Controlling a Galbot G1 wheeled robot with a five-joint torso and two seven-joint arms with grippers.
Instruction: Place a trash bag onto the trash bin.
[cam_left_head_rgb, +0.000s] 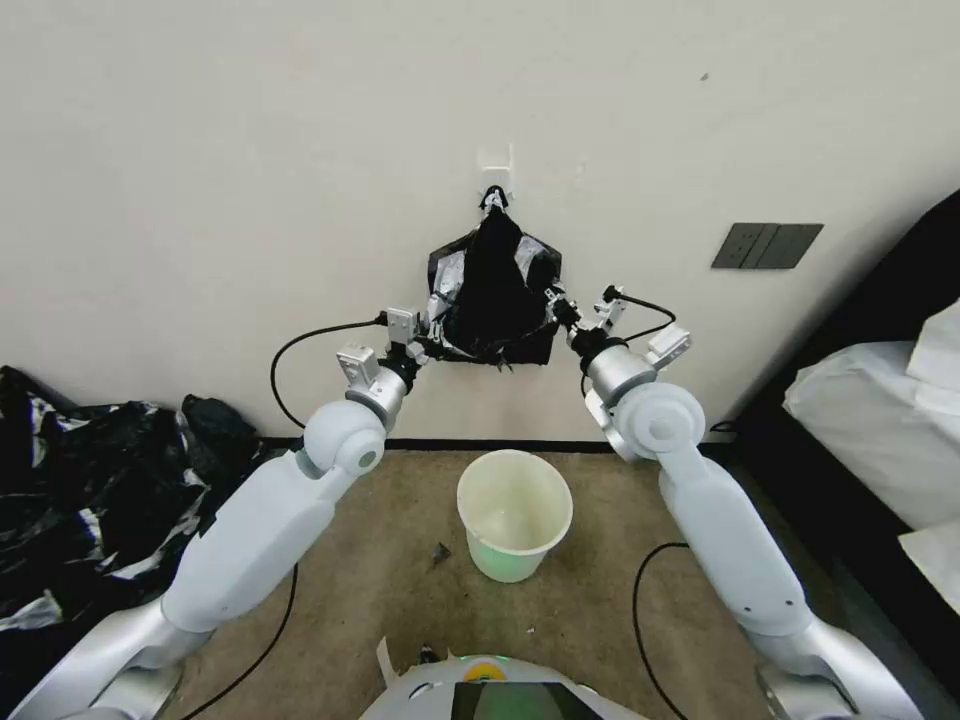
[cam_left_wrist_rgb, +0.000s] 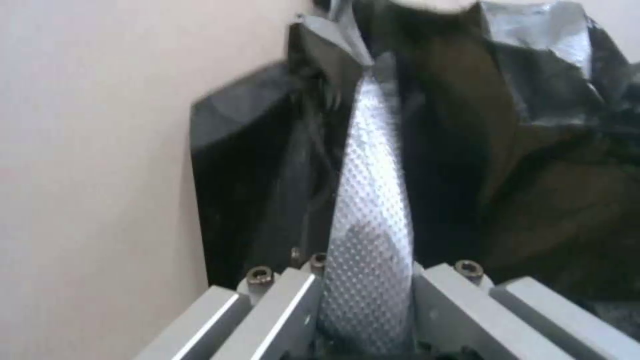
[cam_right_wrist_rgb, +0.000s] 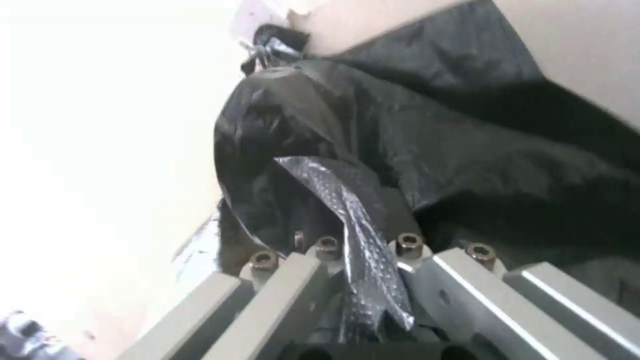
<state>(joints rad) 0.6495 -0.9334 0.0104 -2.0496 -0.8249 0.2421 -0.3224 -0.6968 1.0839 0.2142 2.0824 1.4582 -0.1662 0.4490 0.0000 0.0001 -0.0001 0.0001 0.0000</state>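
Observation:
The trash bag (cam_left_head_rgb: 495, 290) hangs as a dark fold from a wall hook (cam_left_head_rgb: 497, 163), in front of a flat shiny black bundle (cam_left_head_rgb: 447, 272). My left gripper (cam_left_head_rgb: 432, 340) is at its lower left side. A dimpled silvery strip of the trash bag (cam_left_wrist_rgb: 370, 200) runs between the left gripper's (cam_left_wrist_rgb: 367, 305) fingers, which are shut on it. My right gripper (cam_left_head_rgb: 558, 306) is at the bag's right side. It (cam_right_wrist_rgb: 363, 285) is shut on a twisted strip of the bag (cam_right_wrist_rgb: 347, 200). The cream-white trash bin (cam_left_head_rgb: 512, 565) stands open on the floor below, between my arms.
A big black plastic heap (cam_left_head_rgb: 90, 490) lies on the floor at the left. A bed with white bedding (cam_left_head_rgb: 880, 410) and a dark frame stands at the right. A grey wall plate (cam_left_head_rgb: 767, 245) is on the wall. Cables trail beside both arms.

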